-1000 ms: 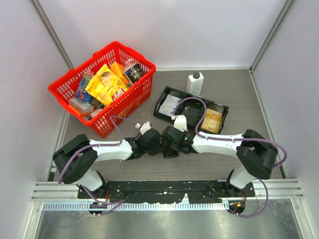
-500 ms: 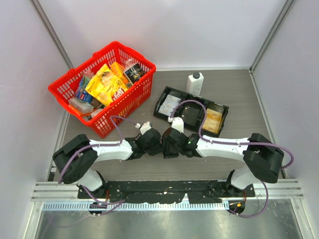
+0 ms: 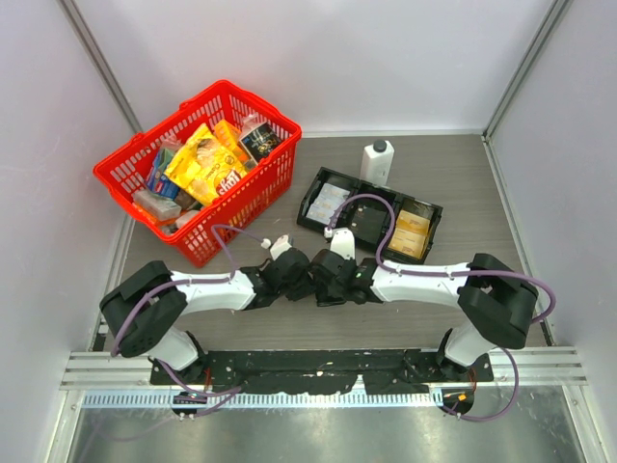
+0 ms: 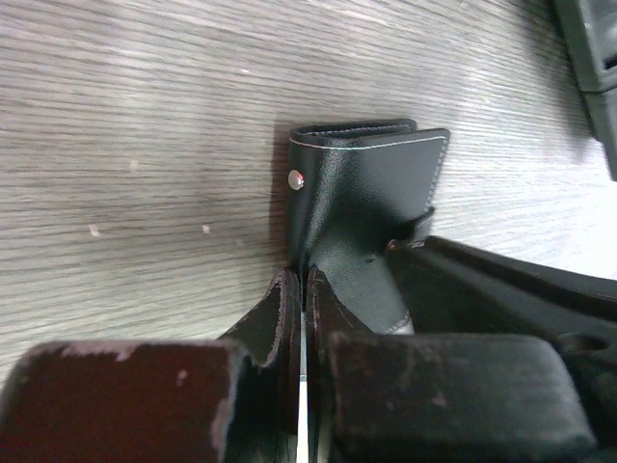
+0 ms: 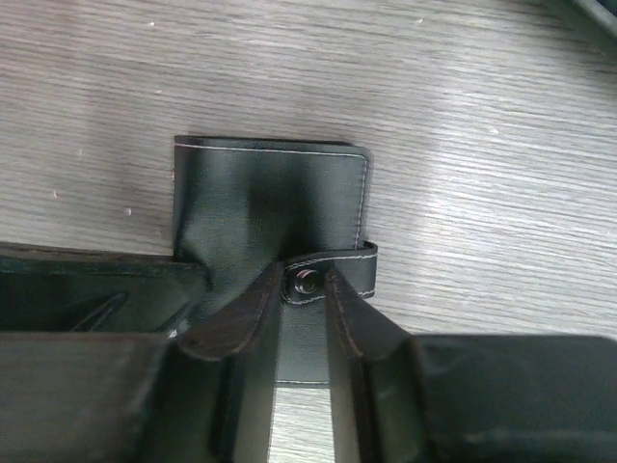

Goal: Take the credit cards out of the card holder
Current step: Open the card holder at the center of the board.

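No cards show yet: card holder [image 5: 270, 207] folded shut, left gripper [image 4: 302, 287] pinching its edge, right gripper [image 5: 307, 294] narrow around its snap tab [image 5: 337, 262].

My right arm has swung out and come back: half a second ago its elbow had pushed toward the right wall, and now it sits drawn in again. My right gripper [image 3: 328, 280] has slid a little left and nearer the table's near edge than a second ago. Its fingers [image 5: 253, 304] spread wider midway and have since narrowed, now pinching in on the snap tab [image 5: 352, 260] of the card holder [image 5: 270, 193].
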Robot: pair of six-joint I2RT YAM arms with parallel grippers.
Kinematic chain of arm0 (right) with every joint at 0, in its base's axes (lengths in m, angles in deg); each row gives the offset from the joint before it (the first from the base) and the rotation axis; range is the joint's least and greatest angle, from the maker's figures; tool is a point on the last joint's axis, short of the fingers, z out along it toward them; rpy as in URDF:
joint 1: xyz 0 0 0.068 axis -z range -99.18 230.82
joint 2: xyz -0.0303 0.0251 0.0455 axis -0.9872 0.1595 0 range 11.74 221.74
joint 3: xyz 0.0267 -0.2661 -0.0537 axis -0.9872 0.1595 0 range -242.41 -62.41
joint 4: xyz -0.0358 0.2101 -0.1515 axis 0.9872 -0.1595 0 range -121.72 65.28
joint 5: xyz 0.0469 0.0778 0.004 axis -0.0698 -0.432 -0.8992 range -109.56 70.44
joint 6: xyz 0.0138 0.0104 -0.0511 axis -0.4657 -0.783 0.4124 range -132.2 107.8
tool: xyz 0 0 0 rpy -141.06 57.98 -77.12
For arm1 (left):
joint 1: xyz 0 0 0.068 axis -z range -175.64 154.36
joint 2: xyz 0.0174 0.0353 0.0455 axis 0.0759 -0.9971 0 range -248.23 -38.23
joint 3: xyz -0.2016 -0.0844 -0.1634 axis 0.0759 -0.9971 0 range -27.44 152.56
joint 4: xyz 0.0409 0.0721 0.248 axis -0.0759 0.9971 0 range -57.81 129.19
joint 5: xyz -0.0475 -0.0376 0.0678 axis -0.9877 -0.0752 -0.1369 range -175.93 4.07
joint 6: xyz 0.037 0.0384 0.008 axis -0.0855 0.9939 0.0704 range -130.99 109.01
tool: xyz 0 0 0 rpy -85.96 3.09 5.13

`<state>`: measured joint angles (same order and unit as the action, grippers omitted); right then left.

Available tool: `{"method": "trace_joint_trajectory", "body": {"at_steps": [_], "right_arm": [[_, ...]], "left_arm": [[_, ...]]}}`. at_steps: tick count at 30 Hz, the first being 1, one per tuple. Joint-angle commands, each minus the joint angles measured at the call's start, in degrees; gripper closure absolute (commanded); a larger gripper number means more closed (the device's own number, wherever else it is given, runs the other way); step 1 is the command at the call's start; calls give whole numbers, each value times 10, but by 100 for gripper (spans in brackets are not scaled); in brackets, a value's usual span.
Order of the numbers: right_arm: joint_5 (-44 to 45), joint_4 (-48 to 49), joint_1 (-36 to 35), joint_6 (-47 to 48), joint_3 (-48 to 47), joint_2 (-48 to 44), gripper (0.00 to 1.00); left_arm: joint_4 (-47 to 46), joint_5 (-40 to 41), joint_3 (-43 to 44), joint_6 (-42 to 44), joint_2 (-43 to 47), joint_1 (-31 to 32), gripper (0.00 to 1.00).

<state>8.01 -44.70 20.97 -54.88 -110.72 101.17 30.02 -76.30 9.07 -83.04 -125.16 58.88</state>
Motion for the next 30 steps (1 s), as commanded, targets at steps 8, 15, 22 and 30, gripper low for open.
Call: {"method": "trace_joint_trajectory", "body": {"at_steps": [8, 15, 22, 30], "right_arm": [[134, -165, 4, -32, -11, 12, 92], [106, -136, 24, -36, 16, -43, 88], [-15, -11, 78, -6, 76, -132, 63], [-88, 62, 93, 10, 108, -146, 57]], "left_arm": [[89, 42, -16, 6, -1, 9, 100], [91, 43, -13, 23, 12, 8, 100], [96, 43, -7, 45, 25, 8, 100], [100, 42, 0, 53, 24, 8, 100]]}}
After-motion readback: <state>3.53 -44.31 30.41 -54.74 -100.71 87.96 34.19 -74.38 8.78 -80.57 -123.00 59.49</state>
